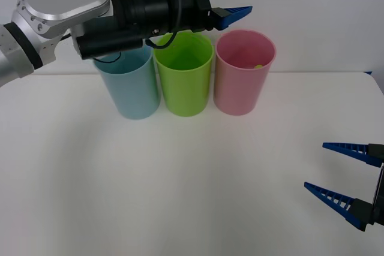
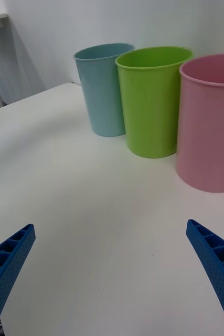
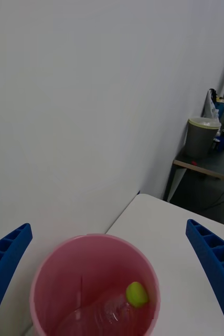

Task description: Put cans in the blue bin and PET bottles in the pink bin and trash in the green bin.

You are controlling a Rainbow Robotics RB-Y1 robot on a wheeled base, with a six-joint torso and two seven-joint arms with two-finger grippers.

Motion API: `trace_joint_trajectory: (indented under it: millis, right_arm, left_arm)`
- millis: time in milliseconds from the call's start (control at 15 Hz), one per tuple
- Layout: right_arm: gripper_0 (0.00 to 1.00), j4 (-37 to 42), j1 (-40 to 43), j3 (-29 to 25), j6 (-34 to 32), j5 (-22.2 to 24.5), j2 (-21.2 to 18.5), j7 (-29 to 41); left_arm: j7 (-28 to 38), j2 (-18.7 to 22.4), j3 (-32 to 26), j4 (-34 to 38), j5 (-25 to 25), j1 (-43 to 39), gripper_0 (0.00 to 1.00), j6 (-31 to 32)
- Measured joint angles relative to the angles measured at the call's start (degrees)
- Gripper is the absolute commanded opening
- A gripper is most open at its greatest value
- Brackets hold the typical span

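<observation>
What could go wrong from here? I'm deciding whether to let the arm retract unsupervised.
The left gripper hangs open just above the green bin and pink bin; a low retreat might clip a rim and tip one. The bins stand almost touching, so the blue bin could topple too, spilling the PET bottle from the pink one.

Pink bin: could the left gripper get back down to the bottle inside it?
Probably yes. The left gripper is open above the pink bin, and nothing lies between it and the bottle at the bottom.
</observation>
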State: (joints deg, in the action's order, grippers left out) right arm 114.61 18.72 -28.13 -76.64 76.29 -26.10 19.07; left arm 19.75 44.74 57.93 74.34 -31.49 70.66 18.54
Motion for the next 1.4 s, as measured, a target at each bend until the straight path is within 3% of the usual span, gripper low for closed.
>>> trace_joint_trajectory:
  millis: [333,533,867,1133,1400]
  right_arm:
    - [1.00,0.00,0.00,0.00,0.00,0.00,0.00,0.00]
    - [1.00,0.00,0.00,0.00,0.00,0.00,0.00,0.00]
    - [1.00,0.00,0.00,0.00,0.00,0.00,0.00,0.00]
    - [1.00,0.00,0.00,0.00,0.00,0.00,0.00,0.00]
    - [1.00,0.00,0.00,0.00,0.00,0.00,0.00,0.00]
  left_arm:
    - [-3.99,15.07,-0.15,14.97,7.07,-6.89,1.00,0.95]
    - [-5.38,20.69,-3.44,19.70,9.39,-12.74,1.00,4.31]
    - [-4.54,21.45,-22.87,19.36,0.01,-31.48,1.00,20.06]
    - [-3.28,21.17,-33.65,19.35,-5.88,-44.32,1.00,28.99]
    - [-2.58,17.08,-44.37,19.37,-13.32,-54.71,1.00,35.30]
